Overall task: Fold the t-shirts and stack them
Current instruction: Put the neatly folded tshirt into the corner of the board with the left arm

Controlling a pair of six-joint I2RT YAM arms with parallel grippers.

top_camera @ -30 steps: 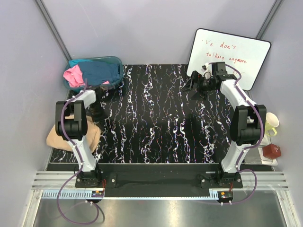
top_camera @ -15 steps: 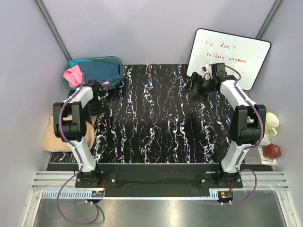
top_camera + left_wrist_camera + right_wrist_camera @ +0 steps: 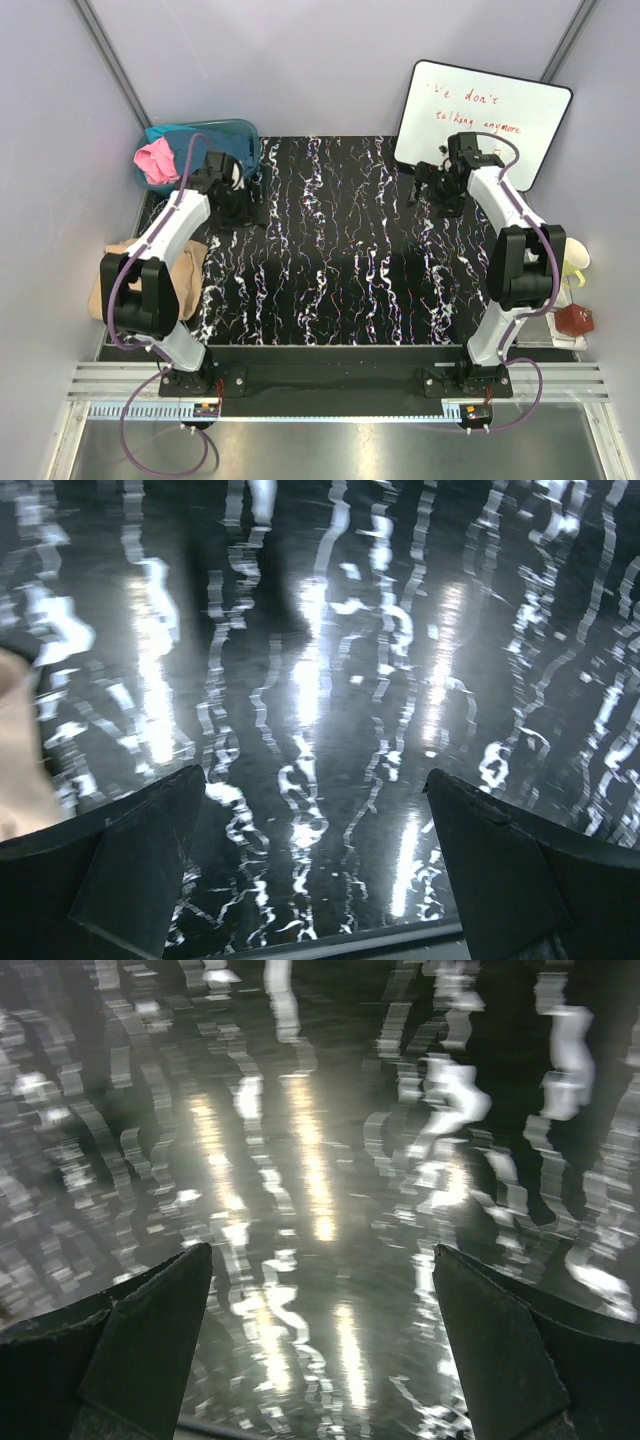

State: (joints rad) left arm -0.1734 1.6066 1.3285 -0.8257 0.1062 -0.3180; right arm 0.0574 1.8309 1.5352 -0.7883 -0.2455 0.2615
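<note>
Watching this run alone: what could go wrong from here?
The left arm crosses above the tan t-shirt at the table's left edge and might drag it off. The pink t-shirt drapes over the tub rim; pulling it might tip the tub. The right fingers, near the whiteboard, could knock it.

Three t-shirts, one tan t-shirt (image 3: pixel 193 270) near left, one pink t-shirt (image 3: pixel 155 160) and one teal-blue t-shirt (image 3: pixel 215 142) in the single tub (image 3: pixel 251 137) far left, one whiteboard (image 3: pixel 490 110) far right, one mug (image 3: pixel 572 262), one red object (image 3: pixel 575 320), one worktop (image 3: pixel 340 250), two tools, left tool (image 3: pixel 235 195), right tool (image 3: pixel 435 185)
</note>
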